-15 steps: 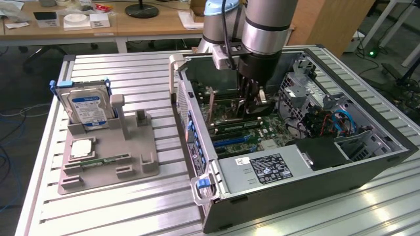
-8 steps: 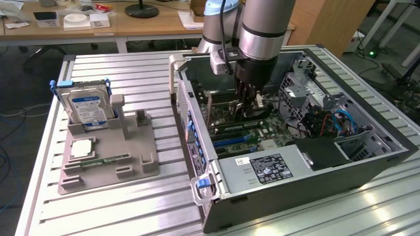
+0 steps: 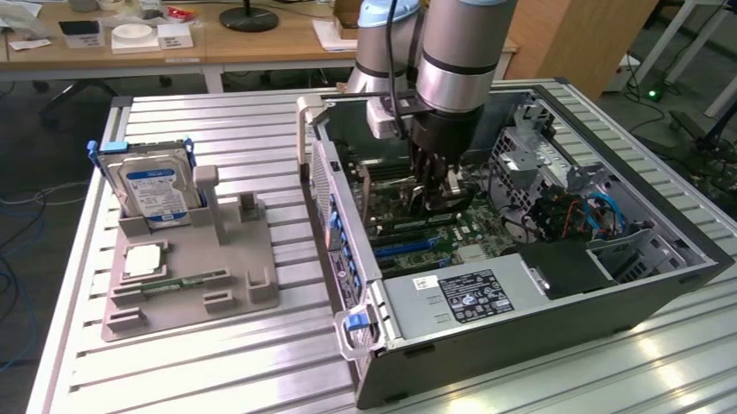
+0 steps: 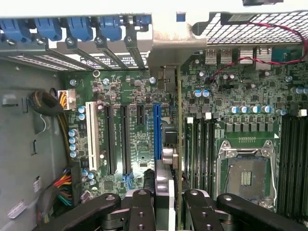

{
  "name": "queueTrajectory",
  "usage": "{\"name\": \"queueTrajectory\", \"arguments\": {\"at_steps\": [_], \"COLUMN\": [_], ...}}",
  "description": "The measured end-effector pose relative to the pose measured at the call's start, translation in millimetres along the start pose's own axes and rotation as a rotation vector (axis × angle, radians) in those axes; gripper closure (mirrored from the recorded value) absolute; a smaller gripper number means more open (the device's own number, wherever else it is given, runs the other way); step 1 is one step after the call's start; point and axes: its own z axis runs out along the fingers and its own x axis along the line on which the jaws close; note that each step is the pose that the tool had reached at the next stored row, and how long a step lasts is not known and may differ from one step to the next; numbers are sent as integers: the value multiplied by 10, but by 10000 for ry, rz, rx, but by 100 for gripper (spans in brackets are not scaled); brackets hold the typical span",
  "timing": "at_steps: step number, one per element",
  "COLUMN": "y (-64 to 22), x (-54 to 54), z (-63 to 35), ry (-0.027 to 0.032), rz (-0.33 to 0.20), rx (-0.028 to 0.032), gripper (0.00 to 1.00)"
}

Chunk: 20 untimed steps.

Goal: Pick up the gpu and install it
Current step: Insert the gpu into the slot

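Note:
My gripper [image 3: 444, 197] is down inside the open computer case [image 3: 645, 285], just above the motherboard. It is shut on the gpu [image 4: 167, 161], which I see edge-on in the wrist view: a thin green board with a silver end bracket [image 4: 175, 50] reaching to the case's rear slot wall. My black fingers [image 4: 142, 209] clamp the card from both sides. The card hangs upright, next to the long blue expansion slot [image 4: 157, 130] and roughly parallel to it. Whether its edge touches a slot I cannot tell.
On the exterior view's left, a grey holder [image 3: 230, 302] carries a silver hard drive [image 3: 155, 185], a processor chip [image 3: 144, 259] and a memory stick [image 3: 185, 282]. Inside the case are the power supply [image 3: 461, 297], cables [image 3: 593, 216], memory slots and the processor socket [image 4: 245, 175].

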Motion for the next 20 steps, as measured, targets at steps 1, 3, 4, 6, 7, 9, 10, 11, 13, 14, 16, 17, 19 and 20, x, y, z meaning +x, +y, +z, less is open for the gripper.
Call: {"name": "queueTrajectory", "arguments": {"at_steps": [1, 3, 4, 6, 7, 9, 10, 11, 13, 14, 16, 17, 19, 20], "y": [1, 1, 2, 6, 11, 21, 24, 24, 25, 24, 24, 25, 25, 26], "x": [0, 11, 13, 15, 15, 15, 15, 19, 33, 40, 53, 58, 62, 63], "z": [12, 21, 25, 31, 33, 38, 41, 43, 49, 53, 60, 64, 75, 81], "ry": [0, 3, 5, 8, 8, 7, 7, 7, 6, 6, 7, 7, 7, 8], "rz": [-2, -4, -2, -1, -1, -2, -2, -4, 1, 3, 7, 11, 14, 14], "rx": [-4, -6, -5, -6, -8, -12, -13, -13, -13, -13, -14, -13, -13, -13], "gripper": [72, 72, 72, 72, 72, 72, 72, 72, 72, 72, 72, 72, 72, 72]}}
